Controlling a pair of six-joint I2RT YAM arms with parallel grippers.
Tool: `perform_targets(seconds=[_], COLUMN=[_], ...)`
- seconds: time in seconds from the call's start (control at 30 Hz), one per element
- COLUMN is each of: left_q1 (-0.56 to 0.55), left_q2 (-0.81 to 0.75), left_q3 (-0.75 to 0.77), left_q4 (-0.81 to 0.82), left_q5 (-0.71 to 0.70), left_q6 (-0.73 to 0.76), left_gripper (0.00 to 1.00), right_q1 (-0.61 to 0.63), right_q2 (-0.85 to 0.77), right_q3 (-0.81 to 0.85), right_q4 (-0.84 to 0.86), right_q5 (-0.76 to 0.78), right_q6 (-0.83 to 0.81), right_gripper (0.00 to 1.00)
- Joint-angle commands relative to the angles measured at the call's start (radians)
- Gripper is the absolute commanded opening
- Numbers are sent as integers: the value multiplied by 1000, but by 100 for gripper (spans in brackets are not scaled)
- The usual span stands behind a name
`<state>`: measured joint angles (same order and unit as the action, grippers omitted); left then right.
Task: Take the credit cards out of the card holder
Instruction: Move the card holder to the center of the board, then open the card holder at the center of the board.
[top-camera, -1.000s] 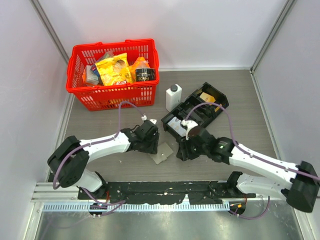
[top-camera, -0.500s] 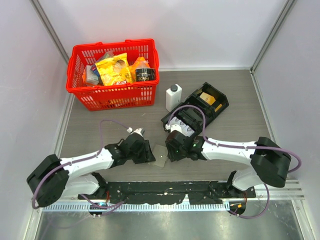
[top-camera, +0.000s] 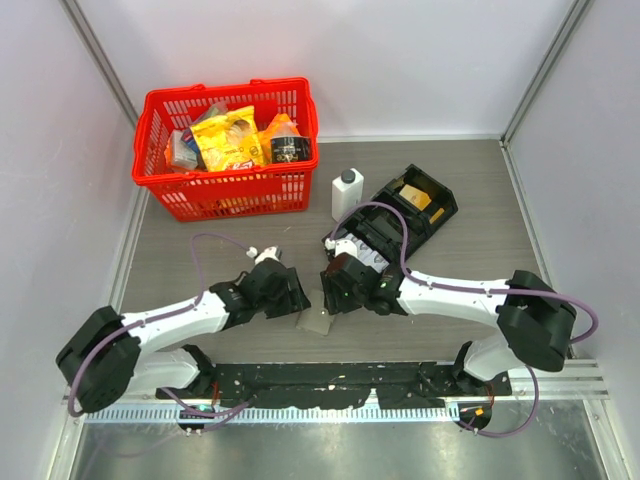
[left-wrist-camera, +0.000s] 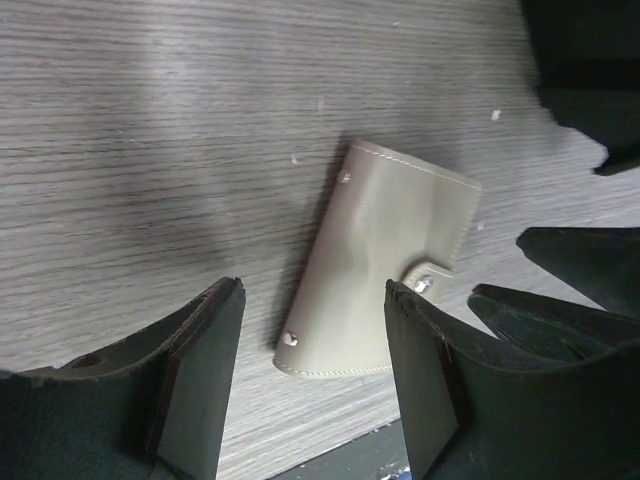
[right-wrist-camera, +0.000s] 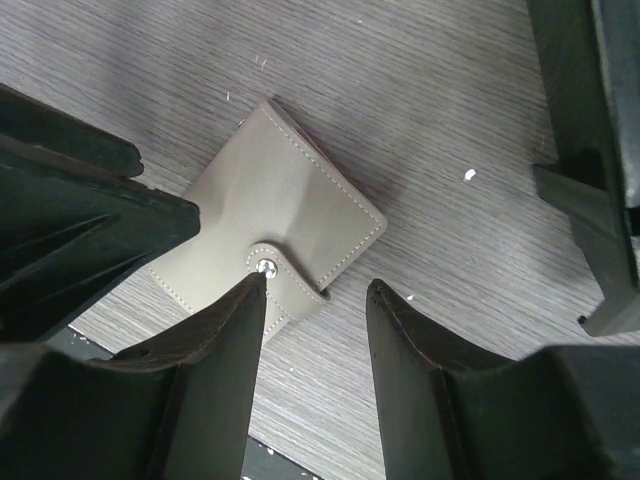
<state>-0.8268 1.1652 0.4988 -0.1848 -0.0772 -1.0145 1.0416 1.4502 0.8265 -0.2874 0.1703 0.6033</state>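
Plainly stitched card holder (right-wrist-camera: 275, 232), snapped shut

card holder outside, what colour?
Grey-tan card holder, silver snap; the right wrist view shows it best.

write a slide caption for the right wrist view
Open right end effector poised above the snapped-shut card holder on the table.

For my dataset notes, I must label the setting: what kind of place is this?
Probably a robot test cell in a lab: plain white walls enclose a grey table, with a black mounting plate at its near edge and a red basket of groceries.
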Motion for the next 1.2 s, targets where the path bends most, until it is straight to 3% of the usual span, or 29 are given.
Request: perform_targets(seconds=[0.0, 0.53, 0.83, 1.0, 1.17], left_q1=[12, 12, 11, 9, 8], left_q2=[65, 122, 90, 12, -100], left_q3=[26, -17, -34, -51, -86], left_q4=[47, 113, 156, 160, 151], left_q5=[43, 143, 172, 160, 108], left_q6=[33, 13, -15, -56, -114], left_gripper=[61, 57, 31, 1, 0], right_q1=[6, -2, -12, -11, -2], right_q2=[38, 156, 131, 95, 43], right_q3=[8, -43, -61, -37, 31], right_q4=[70, 34, 51, 54, 2], right_q5=[-20, -71, -80, -61, -14], right_q6=[36, 75, 67, 52, 49], right_gripper=[49, 39, 38, 39, 42])
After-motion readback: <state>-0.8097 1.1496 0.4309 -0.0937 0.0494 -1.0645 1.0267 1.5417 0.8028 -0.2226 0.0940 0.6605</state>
